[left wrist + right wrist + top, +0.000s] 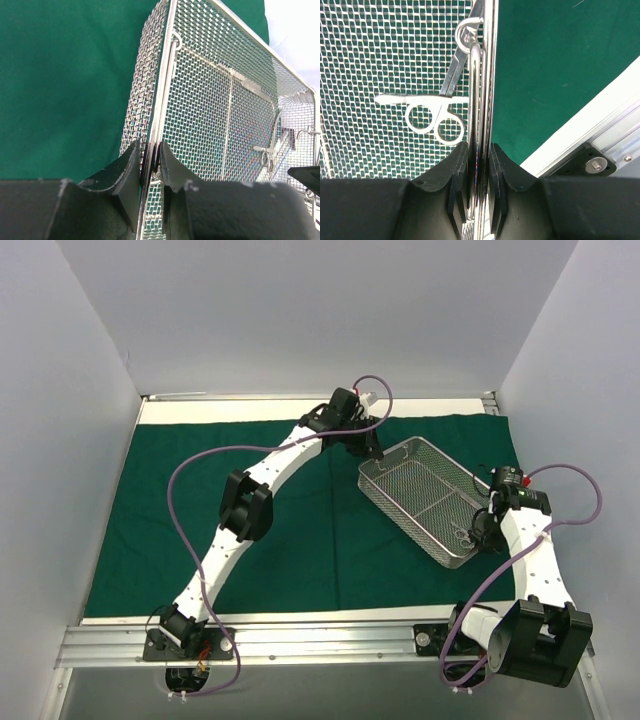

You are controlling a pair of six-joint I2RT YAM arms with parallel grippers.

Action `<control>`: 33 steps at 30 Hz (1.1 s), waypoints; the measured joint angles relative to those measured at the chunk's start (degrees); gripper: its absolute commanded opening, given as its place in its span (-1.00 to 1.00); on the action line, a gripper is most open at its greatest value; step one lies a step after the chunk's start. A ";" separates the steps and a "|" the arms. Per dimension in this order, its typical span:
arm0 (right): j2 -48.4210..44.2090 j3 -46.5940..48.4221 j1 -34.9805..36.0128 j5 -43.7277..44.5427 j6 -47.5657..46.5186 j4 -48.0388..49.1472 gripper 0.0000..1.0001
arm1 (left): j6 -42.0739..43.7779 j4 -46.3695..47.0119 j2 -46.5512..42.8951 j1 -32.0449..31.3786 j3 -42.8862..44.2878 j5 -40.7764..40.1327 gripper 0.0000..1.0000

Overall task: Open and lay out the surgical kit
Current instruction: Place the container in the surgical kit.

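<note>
While the wire-mesh tray (415,495) sits slantwise on the green drape (200,530), long axis running far-left to near-right, the left gripper (150,152) pinches its far end rim and the right gripper (480,152) its near one (scissors (434,117) lie at that end).

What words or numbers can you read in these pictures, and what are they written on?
None: there is no text to read in any view.
The wire-mesh tray, the green drape and the scissors carry no print.
The left arm and the right arm show no label or brand that can be made out.
</note>
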 measured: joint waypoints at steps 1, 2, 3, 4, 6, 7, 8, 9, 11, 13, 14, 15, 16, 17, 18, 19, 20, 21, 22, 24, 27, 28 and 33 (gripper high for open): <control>0.00 -0.37 0.00 0.02 -0.02 0.33 -1.00 | -0.07 0.31 0.33 0.07 0.00 0.44 -0.78; 0.00 -0.61 -0.04 0.07 -0.02 0.52 -1.00 | -0.07 0.59 0.59 0.11 0.00 0.79 -0.71; 0.00 -0.76 -0.07 0.07 -0.02 0.66 -1.00 | -0.04 0.68 0.76 0.13 0.00 1.01 -0.67; 0.00 -0.83 -0.07 0.07 0.00 0.66 -1.00 | -0.02 0.66 0.85 0.17 0.00 1.09 -0.64; 0.00 -0.85 -0.13 0.04 0.11 0.59 -0.88 | -0.04 0.81 0.90 0.22 -0.09 1.31 -0.47; 0.02 -0.85 -0.24 -0.02 0.20 0.57 -0.80 | -0.04 1.16 0.90 0.24 -0.44 1.44 -0.43; 0.04 -0.85 -0.39 -0.02 0.24 0.52 -0.75 | -0.15 2.10 0.74 0.31 -1.31 1.75 -0.38; 0.24 -0.85 -0.52 -0.02 0.33 0.37 -0.68 | -0.31 3.26 0.50 0.33 -2.69 1.97 -0.25; 0.94 -0.85 -0.76 -0.57 0.35 -0.44 -0.50 | -0.68 5.57 -0.42 0.31 -6.88 2.01 -0.13; 1.73 -0.85 -1.22 -1.79 0.35 -1.55 -0.31 | -1.42 6.84 -0.57 0.31 -9.75 3.02 0.04; 2.03 -0.83 -1.38 -2.47 0.52 -1.84 -0.21 | -1.66 8.22 -0.66 0.31 -10.71 3.96 0.10; 2.19 -0.83 -1.49 -2.86 0.48 -1.99 -0.11 | -1.60 8.37 -0.87 0.28 -11.26 3.74 0.15; 2.27 -0.81 -1.55 -3.34 0.44 -2.27 0.07 | -1.55 8.39 -1.09 0.28 -11.87 3.76 0.23; 2.27 -0.74 -1.57 -3.67 0.55 -2.54 0.13 | -1.49 8.41 -1.33 0.26 -12.57 3.76 0.25; 2.27 -0.50 -1.60 -3.82 0.33 -2.95 0.18 | -1.40 8.37 -1.53 0.26 -13.25 3.78 0.29; 2.27 -0.07 -1.60 -4.11 0.17 -3.32 0.23 | -1.33 8.35 -1.64 0.26 -13.79 3.80 0.32; 2.27 0.63 -1.60 -4.13 0.02 -3.76 0.25 | -1.20 8.28 -1.75 0.26 -14.21 3.80 0.35; 2.27 1.68 -1.60 -4.13 -0.24 -4.24 0.26 | -0.98 8.07 -1.88 0.28 -14.40 3.78 0.37; 2.34 3.26 -1.60 -4.11 -0.61 -4.96 0.27 | -0.74 7.72 -2.10 0.28 -14.51 3.76 0.40; 2.62 7.63 -1.60 -3.93 -1.70 -5.92 0.25 | 0.07 6.27 -3.19 0.44 -14.53 3.56 0.52; 4.24 15.41 -1.57 -3.76 -3.87 -5.90 0.17 | 1.27 3.93 -6.25 0.83 -14.60 2.97 0.54; 5.11 17.66 -1.49 -3.85 -4.76 -5.42 0.08 | 1.57 3.28 -7.76 1.07 -14.84 2.82 0.55; 13.29 22.75 2.03 -5.27 -8.04 -4.07 0.04 | 4.96 -0.37 -17.55 3.89 -17.00 0.44 0.57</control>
